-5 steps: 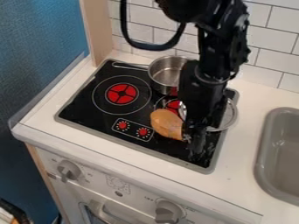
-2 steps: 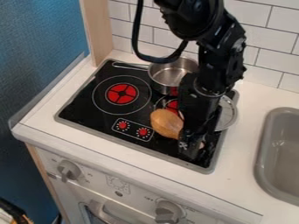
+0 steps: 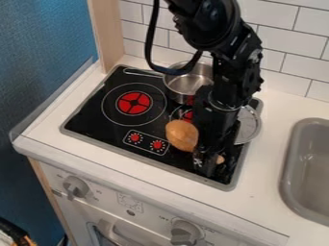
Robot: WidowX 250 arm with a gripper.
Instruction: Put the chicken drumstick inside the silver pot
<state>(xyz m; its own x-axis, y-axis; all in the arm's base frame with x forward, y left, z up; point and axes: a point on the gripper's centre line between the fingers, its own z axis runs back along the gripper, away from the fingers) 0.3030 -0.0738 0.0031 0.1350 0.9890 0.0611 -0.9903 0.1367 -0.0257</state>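
Note:
The gripper hangs low over the front right part of the stovetop, pointing down. The chicken drumstick lies on the stovetop with its thick brown end left of the gripper; its small end peeks out at the gripper's right, and the middle is hidden behind the gripper. Whether the gripper holds it I cannot tell. The silver pot stands at the back of the stovetop, behind the drumstick, its handle pointing left.
A round silver lid lies at the stovetop's right side, partly behind the arm. The black stovetop is set in a white counter. A grey sink is at the right, and a tiled wall rises behind.
The gripper has shifted slightly left and the arm above it has tilted, uncovering more of the pot and the drumstick's small end. The drumstick's thick end looks slightly turned, in nearly the same place.

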